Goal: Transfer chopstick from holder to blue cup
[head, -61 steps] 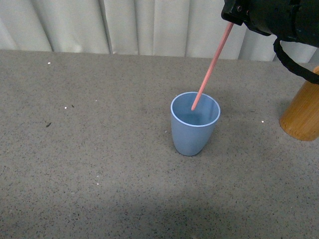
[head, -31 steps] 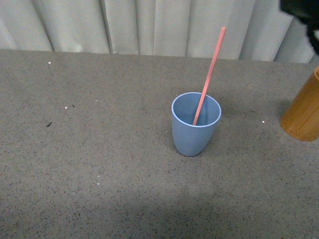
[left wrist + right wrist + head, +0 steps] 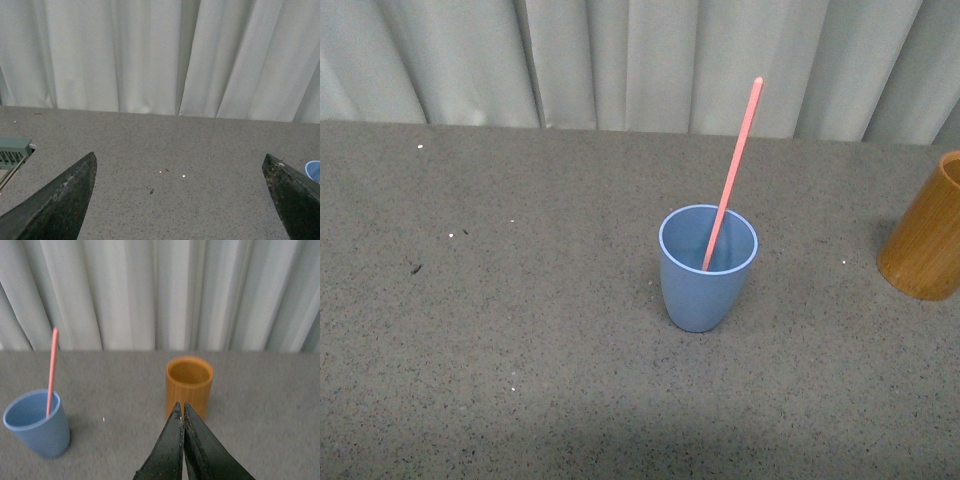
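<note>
The blue cup (image 3: 707,266) stands upright in the middle of the table. One salmon-pink chopstick (image 3: 733,171) stands in it and leans toward the far right over the rim. The orange-brown holder (image 3: 925,244) stands at the right edge of the front view. In the right wrist view the holder (image 3: 189,385) looks empty and the cup (image 3: 37,423) with the chopstick (image 3: 51,370) stands apart from it. My right gripper (image 3: 181,406) is shut and empty, its tips in front of the holder. My left gripper (image 3: 180,165) is open and empty over bare table; a sliver of the cup (image 3: 313,170) shows. Neither arm shows in the front view.
A grey speckled table (image 3: 520,330) runs back to a white pleated curtain (image 3: 620,60). A pale green slotted object (image 3: 12,152) lies at the table's edge in the left wrist view.
My right gripper let go of the chopstick and drew out of the front view to the upper right. The chopstick now rests in the cup. The front view has tilted slightly.
</note>
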You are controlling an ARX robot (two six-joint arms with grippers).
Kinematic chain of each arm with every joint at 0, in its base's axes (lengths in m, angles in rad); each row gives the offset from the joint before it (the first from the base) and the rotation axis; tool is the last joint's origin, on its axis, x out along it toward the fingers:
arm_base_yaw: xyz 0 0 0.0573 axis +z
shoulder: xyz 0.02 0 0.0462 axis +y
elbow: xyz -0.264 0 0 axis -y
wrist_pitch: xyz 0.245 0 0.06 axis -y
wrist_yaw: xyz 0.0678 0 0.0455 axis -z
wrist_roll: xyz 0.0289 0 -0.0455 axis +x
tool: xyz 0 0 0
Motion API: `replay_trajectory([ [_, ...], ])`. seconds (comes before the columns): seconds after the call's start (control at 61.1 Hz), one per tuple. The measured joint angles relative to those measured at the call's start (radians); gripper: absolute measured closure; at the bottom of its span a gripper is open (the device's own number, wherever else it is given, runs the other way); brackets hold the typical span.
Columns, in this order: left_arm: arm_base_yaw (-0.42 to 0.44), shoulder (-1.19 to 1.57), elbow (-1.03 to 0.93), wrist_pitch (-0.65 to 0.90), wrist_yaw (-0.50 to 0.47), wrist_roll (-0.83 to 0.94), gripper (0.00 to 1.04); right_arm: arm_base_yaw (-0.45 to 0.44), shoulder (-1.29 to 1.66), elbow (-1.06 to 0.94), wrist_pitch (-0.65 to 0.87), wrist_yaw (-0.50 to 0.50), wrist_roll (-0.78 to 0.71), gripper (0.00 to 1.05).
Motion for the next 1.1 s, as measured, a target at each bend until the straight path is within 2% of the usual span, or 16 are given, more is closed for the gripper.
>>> replay_trajectory([
  [0.295,0.0,0.0,0.0,0.0,0.002,0.0,0.07,0.0,-0.08,0.0,-0.01,0.0,-0.003,1.03],
  [0.491,0.0,0.0,0.0,0.0,0.002,0.0,0.07,-0.001,-0.08,0.0,-0.01,0.0,-0.003,0.69],
  [0.524,0.0,0.0,0.0,0.0,0.002,0.0,0.07,-0.001,-0.08,0.0,-0.01,0.0,-0.003,0.58],
  [0.622,0.0,0.0,0.0,0.0,0.002,0.0,0.07,-0.001,-0.08,0.0,-0.01,0.0,-0.003,0.42],
  [0.785,0.0,0.0,0.0,0.0,0.002,0.0,0.07,-0.001,-0.08,0.0,-0.01,0.0,-0.002,0.08],
  [0.851,0.0,0.0,0.0,0.0,0.002,0.0,0.07,-0.001,-0.08,0.0,-0.01,0.0,-0.002,0.1],
  [1.096,0.0,0.0,0.0,0.0,0.002,0.0,0.07,-0.001,-0.08,0.0,-0.01,0.0,-0.002,0.09],
])
